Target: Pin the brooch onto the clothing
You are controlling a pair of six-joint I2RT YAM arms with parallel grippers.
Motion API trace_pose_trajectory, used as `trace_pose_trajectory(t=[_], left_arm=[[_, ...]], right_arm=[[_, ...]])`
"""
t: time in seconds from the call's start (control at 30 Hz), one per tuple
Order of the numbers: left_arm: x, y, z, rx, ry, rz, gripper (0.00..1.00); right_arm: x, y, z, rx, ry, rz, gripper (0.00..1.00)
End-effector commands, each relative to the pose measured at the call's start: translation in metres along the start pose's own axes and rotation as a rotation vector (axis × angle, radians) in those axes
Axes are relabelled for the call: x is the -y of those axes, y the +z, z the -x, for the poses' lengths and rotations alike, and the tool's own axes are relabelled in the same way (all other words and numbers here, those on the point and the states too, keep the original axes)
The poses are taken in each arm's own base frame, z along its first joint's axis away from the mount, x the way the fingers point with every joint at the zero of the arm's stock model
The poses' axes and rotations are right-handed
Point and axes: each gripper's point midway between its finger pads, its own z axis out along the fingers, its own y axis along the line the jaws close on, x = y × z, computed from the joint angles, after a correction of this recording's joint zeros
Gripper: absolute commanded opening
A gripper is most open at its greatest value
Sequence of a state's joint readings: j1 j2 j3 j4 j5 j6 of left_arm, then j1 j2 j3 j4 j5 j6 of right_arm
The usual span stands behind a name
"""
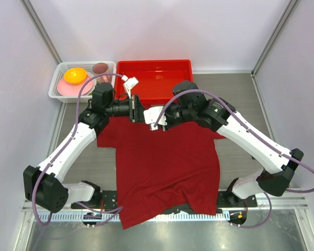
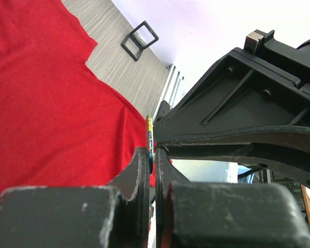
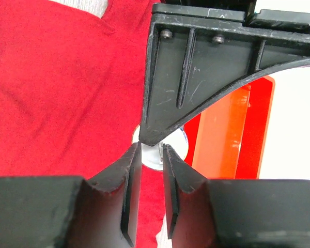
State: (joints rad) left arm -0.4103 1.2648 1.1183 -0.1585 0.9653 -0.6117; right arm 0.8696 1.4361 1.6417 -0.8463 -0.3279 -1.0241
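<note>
- Grey table (image 1: 238,89), white walls; I'm working over the clothing (image 1: 162,167), near its collar.
- Left gripper (image 2: 151,153) is clamping the brooch (image 2: 149,133) edge-on over the cloth.
- Right gripper (image 3: 151,147) jaws are sitting narrowly apart by the brooch; contact unclear.
- I'm thinking: hold L grip firm, R working the pin slowly.
- Both arms are reaching fwd, elbows out, wrists meeting before the red tray (image 1: 154,68).
</note>
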Motion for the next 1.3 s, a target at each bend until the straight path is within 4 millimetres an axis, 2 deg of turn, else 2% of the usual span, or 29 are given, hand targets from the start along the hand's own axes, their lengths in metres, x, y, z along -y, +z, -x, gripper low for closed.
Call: trace_pose_trajectory(t=[0.0,0.07,0.17,0.23,0.27,0.47,0.6,0.93,1.17,1.27], left_arm=[[0.024,-0.006,0.005,0.004,0.069,-0.051,0.00],[0.024,-0.006,0.004,0.001,0.070,-0.051,0.00],[0.024,-0.007,0.002,-0.001,0.068,-0.048,0.00],[0.023,-0.007,0.002,0.000,0.065,-0.044,0.00],[0.022,-0.007,0.002,-0.002,0.060,-0.040,0.00],[0.024,-0.006,0.006,0.017,0.045,-0.068,0.00],[0.021,-0.008,0.009,0.027,0.001,-0.094,0.00],[0.035,-0.008,0.011,0.032,0.003,-0.197,0.00],[0.041,-0.010,0.013,0.039,-0.001,-0.224,0.00],[0.040,-0.011,0.015,0.046,-0.007,-0.223,0.00]], right_arm=[[0.007,0.002,0.000,-0.017,-0.046,-0.025,0.26],[0.007,0.003,0.001,-0.015,-0.052,-0.023,0.24],[0.007,0.003,0.001,-0.014,-0.058,-0.022,0.13],[0.008,0.003,0.002,-0.011,-0.057,-0.024,0.02],[0.008,0.003,0.002,-0.011,-0.055,-0.027,0.01],[0.009,-0.001,0.004,-0.003,-0.020,-0.056,0.01],[0.012,-0.010,0.013,0.051,0.021,-0.077,0.01],[0.011,-0.026,0.025,0.178,0.144,-0.074,0.01],[0.031,-0.038,0.024,0.246,0.249,-0.136,0.01],[0.031,-0.042,0.024,0.260,0.263,-0.136,0.01]])
